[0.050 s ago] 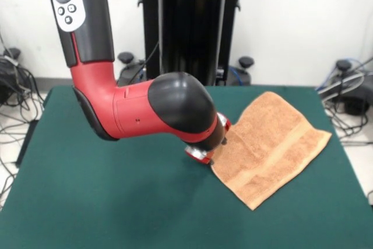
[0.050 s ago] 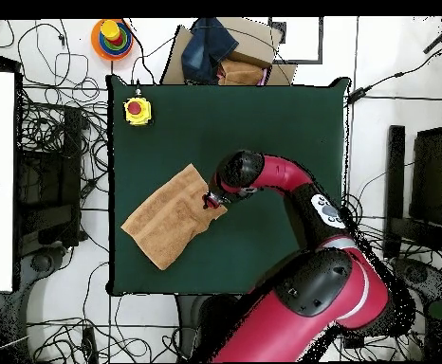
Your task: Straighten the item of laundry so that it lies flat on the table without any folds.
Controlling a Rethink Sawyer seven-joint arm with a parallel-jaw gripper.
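Your gripper [image 1: 205, 157] sits low at the edge of the light orange-tan terry-cloth hand towel [image 1: 269, 145], and you cannot tell how it is set. The towel lies spread at a slant on the dark green felt-topped table [image 1: 105, 202], near one long edge. A yellow box with a red button [image 2: 137, 110] stands at a table corner.

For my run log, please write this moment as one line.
arm: low over table | gripper: at towel edge, open or shut unclear | towel: on table, one stripe band visible | yellow box with red button: table corner
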